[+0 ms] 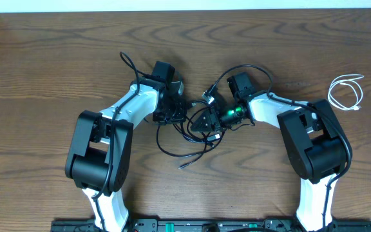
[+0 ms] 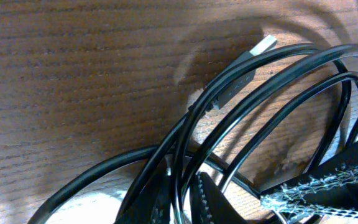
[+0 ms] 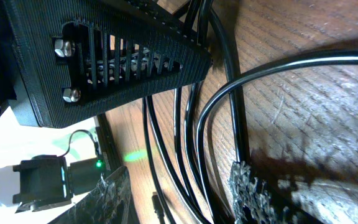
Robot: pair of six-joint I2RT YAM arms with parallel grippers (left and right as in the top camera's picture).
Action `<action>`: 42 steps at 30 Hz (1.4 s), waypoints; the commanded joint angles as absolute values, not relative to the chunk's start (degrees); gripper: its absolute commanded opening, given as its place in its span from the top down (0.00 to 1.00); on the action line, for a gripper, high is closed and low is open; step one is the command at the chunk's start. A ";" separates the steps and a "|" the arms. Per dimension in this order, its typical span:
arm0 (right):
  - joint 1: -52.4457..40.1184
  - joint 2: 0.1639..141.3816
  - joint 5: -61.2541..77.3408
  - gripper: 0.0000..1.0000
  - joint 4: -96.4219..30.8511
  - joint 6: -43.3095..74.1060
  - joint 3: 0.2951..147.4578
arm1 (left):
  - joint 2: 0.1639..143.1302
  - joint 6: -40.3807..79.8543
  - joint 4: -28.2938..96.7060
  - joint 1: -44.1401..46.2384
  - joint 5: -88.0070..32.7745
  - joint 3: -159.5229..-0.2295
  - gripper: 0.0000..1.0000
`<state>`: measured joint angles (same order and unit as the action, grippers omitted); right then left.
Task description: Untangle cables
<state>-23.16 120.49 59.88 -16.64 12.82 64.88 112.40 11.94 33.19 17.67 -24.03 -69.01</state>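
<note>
Your arms meet at the centre of the table (image 1: 57, 51) to work the black cable (image 2: 272, 84), a knot of glossy crossed loops. Right gripper (image 3: 179, 193) is wide, strands running between the pads unclamped. Left gripper (image 1: 172, 115): can't tell. White cable (image 1: 330, 93) sits loosely coiled at far right, well apart. USB plug (image 2: 263, 45) lies free.

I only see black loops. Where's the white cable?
Overhead view: the white cable lies coiled at far right, just beyond the right arm.
</note>
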 commanded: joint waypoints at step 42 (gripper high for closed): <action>-14.46 115.98 47.07 0.40 -23.97 6.57 64.79 | 113.49 20.69 39.46 22.48 -16.86 -71.44 0.67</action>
<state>-13.52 116.38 50.72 -22.44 7.73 64.82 112.62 20.78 39.35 22.46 -19.31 -71.33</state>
